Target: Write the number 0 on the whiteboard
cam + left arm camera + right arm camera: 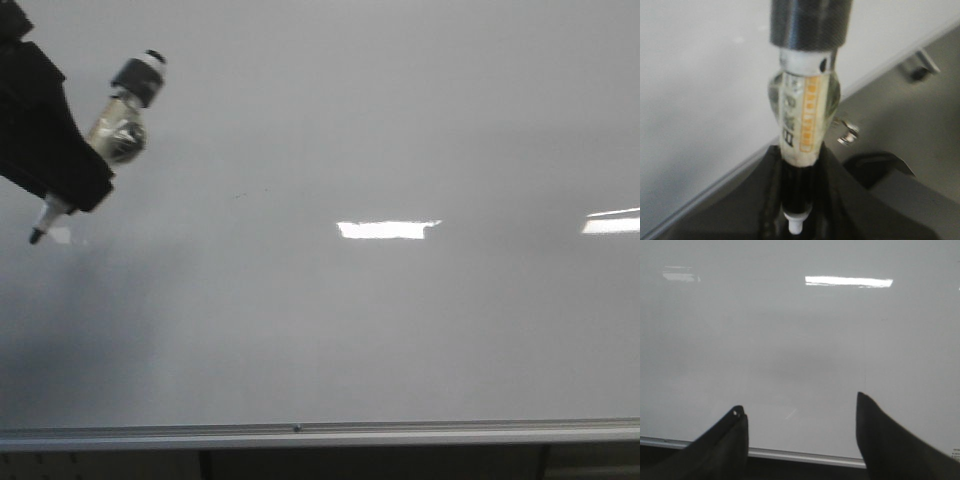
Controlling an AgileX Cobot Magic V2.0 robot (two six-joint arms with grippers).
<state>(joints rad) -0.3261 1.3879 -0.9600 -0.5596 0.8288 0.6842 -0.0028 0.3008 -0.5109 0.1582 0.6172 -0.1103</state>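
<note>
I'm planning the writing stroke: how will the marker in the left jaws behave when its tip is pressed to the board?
The marker looks rigid, so it probably won't flex. Its round, glossy barrel may slip or twist in the left gripper. The whiteboard is glossy, so the tip would likely glide.

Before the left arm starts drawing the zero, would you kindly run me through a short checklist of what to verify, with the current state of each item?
1. Marker held in the left gripper: ok, clamped around its lower barrel.
2. Cap off, tip exposed: ok.
3. Tip touching the whiteboard: cannot tell from these views.
4. Writing area unmarked: ok, only bright light reflections and faint specks, no number 0 yet.
5. Right gripper out of the way: ok, open, holding nothing, not in the front view.
</note>
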